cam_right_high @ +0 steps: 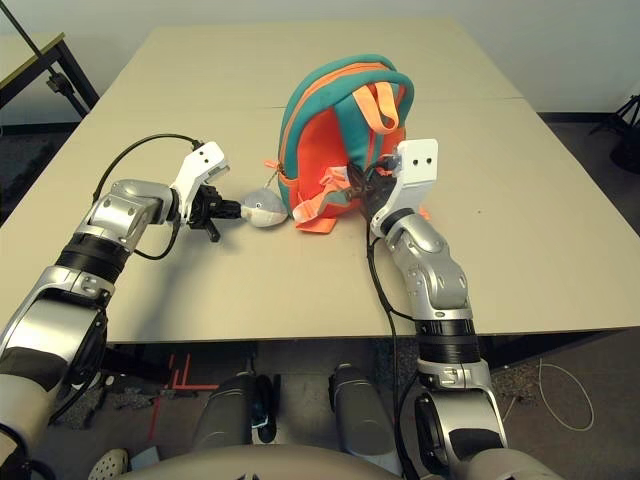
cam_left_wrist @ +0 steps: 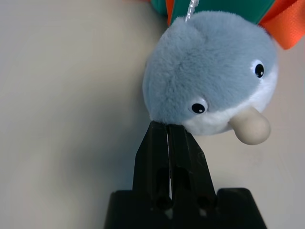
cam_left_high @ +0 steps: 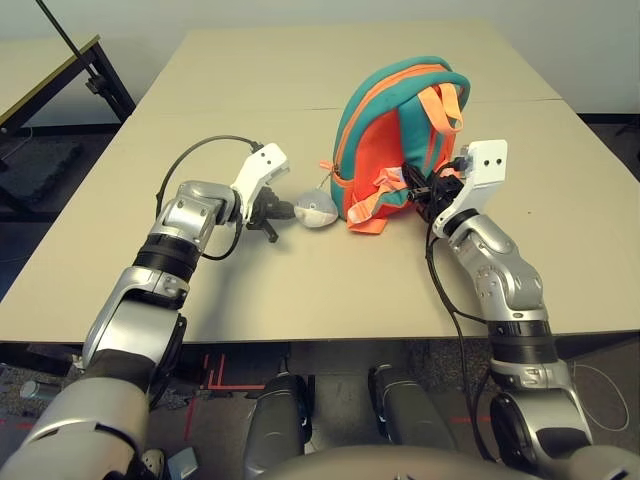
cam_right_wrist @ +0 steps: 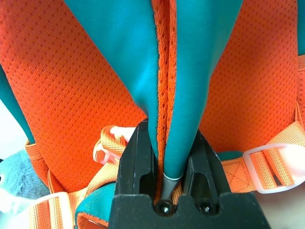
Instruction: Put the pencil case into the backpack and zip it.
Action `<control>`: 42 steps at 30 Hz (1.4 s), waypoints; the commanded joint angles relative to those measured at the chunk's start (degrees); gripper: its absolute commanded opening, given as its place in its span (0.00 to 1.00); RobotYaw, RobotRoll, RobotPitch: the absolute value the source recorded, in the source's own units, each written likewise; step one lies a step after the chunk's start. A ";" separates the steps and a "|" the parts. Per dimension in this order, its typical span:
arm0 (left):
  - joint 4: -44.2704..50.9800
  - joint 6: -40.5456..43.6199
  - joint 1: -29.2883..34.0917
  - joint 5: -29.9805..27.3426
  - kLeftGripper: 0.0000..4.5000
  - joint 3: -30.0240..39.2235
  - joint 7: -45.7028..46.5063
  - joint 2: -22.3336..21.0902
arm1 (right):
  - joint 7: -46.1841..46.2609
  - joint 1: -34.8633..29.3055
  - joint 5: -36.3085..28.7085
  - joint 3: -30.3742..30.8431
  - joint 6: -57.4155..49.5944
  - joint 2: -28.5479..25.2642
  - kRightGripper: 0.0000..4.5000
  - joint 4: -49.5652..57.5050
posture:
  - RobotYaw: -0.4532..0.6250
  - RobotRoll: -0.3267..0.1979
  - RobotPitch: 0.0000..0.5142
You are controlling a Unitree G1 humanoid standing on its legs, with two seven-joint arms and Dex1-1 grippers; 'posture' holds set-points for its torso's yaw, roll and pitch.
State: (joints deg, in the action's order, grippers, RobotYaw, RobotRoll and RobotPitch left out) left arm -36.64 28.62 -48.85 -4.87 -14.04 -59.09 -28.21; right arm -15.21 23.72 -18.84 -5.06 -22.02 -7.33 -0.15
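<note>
The orange backpack (cam_left_high: pixel 385 135) with teal trim stands upright on the table, straps facing me. Its grey plush dolphin charm (cam_left_high: pixel 316 210) lies on the table to its left. My left gripper (cam_left_high: pixel 277 210) is shut, and its fingertips (cam_left_wrist: pixel 162 129) touch the dolphin's fur (cam_left_wrist: pixel 209 71) with nothing seen between them. My right gripper (cam_right_wrist: pixel 169 138) is shut on a teal-edged strap (cam_right_wrist: pixel 188 71) at the lower back of the backpack. The pencil case is out of view.
The beige table (cam_left_high: pixel 250 290) extends bare toward me and behind the backpack, with a seam across it. A second table with a black frame (cam_left_high: pixel 95 70) stands off to the far left. Black cables loop from both wrists.
</note>
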 commanded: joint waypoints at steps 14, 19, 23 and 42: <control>16.34 10.80 3.81 -9.08 1.00 7.17 -4.24 -1.00 | -3.52 -3.62 -1.95 -0.47 -8.87 -6.57 0.99 7.99 | 0.25 0.62 0.22; 17.70 11.67 4.84 -9.59 1.00 7.24 -3.71 -1.36 | -7.12 -7.50 -7.19 -2.97 -16.03 -12.04 0.99 15.49 | 0.23 0.62 0.24; 17.25 11.22 5.19 -9.57 1.00 7.18 -3.71 -1.68 | -10.56 -11.57 -11.95 -5.39 -20.47 -16.88 0.99 21.08 | 0.22 0.62 0.24; 18.57 9.81 12.64 -14.58 1.00 20.02 4.87 -2.70 | -3.08 -13.80 -3.55 -17.99 1.98 -17.78 0.99 -3.85 | 0.25 0.62 0.26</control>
State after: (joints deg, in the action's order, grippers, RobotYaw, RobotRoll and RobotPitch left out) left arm -18.63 39.19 -37.23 -18.30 4.42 -55.72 -30.78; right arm -18.87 9.19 -23.14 -21.42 -23.33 -25.47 -0.60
